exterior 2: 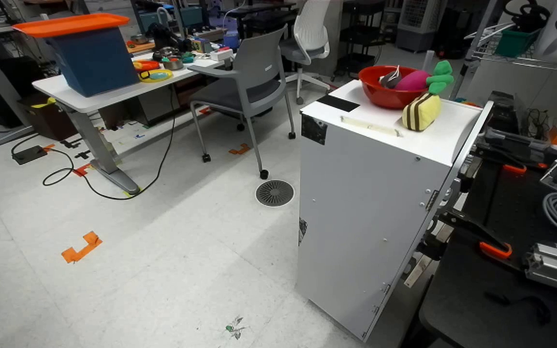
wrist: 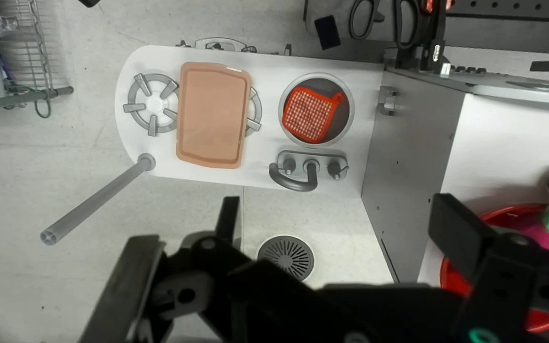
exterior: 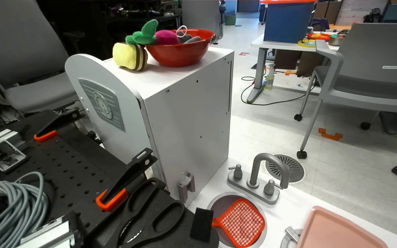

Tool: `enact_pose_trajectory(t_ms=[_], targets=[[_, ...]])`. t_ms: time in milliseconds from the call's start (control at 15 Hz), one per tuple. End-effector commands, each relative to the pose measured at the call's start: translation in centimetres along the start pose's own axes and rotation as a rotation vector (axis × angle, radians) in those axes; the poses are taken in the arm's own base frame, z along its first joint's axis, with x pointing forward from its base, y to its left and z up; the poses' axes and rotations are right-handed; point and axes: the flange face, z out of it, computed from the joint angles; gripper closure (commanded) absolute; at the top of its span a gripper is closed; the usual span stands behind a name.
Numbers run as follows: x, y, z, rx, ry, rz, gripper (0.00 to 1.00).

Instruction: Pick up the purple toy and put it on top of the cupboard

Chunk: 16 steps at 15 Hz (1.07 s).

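The purple toy [exterior: 166,37] is a magenta plush with green leaves. It lies in a red bowl [exterior: 181,55] on the flat top of the white cupboard [exterior: 191,127], its leaves over the rim. In an exterior view the toy [exterior 2: 413,80], bowl [exterior 2: 387,95] and cupboard [exterior 2: 356,203] show again. In the wrist view my gripper [wrist: 336,205] is open, with nothing between its fingers. It is above the floor and the cupboard's side [wrist: 403,152]. The toy [wrist: 548,237] and bowl [wrist: 508,214] are at the right edge, partly hidden by the right finger. Neither exterior view shows the gripper.
A yellow-and-brown striped plush [exterior: 129,57] sits beside the bowl. A white counter [wrist: 265,166] adjoins the cupboard, with a grey faucet [wrist: 303,178], a sink holding a red mesh spatula [wrist: 309,114], and a pink tray [wrist: 213,114]. A grey pole [wrist: 98,200] rises at its corner.
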Motion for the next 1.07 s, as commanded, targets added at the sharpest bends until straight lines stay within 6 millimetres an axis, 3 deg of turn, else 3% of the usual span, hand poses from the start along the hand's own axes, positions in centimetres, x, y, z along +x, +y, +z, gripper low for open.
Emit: enact_pose_trajectory(t_ms=[0, 267, 467, 1000], targets=[[0.1, 0.0, -0.1, 0.0, 0.0, 0.0, 0.0], [-0.1, 0.2, -0.2, -0.001, 0.001, 0.005, 0.0], [0.6, 0.8, 1.1, 0.059, -0.068, -0.016, 0.0], [6.8, -2.3, 0.4, 0.063, -0.186, -0.089, 0.0]])
